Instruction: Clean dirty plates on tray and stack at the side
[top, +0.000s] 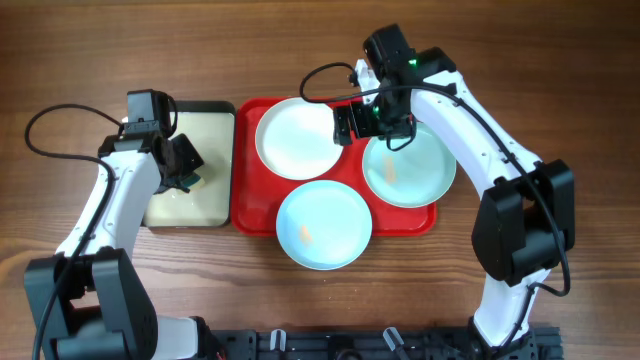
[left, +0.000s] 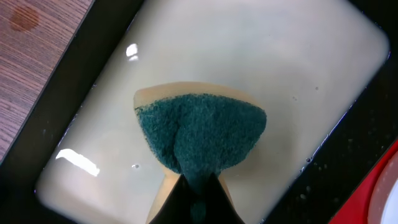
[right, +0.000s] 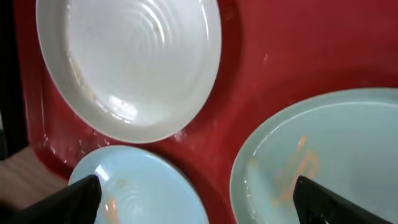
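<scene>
While the left gripper pinches a sponge tight between its fingers, green scouring side facing the wrist camera and a yellow layer behind it, it hangs over the black-rimmed tray, whose cream inside looks wet and glossy; whether the sponge touches that surface cannot be told. This smaller tray sits on the wooden table just beside the left edge of the red tray. All three plates lie on the red tray. The white plate is in the far left corner, with faint brownish marks along its inner rim. One blue plate is at the right side, with orange smears in its well. The other blue plate is at the near edge, overhanging the rim toward the robot, and it also carries an orange mark. The right gripper hovers above the tray between the white plate and the right-hand blue plate, its fingers spread wide and holding nothing.
</scene>
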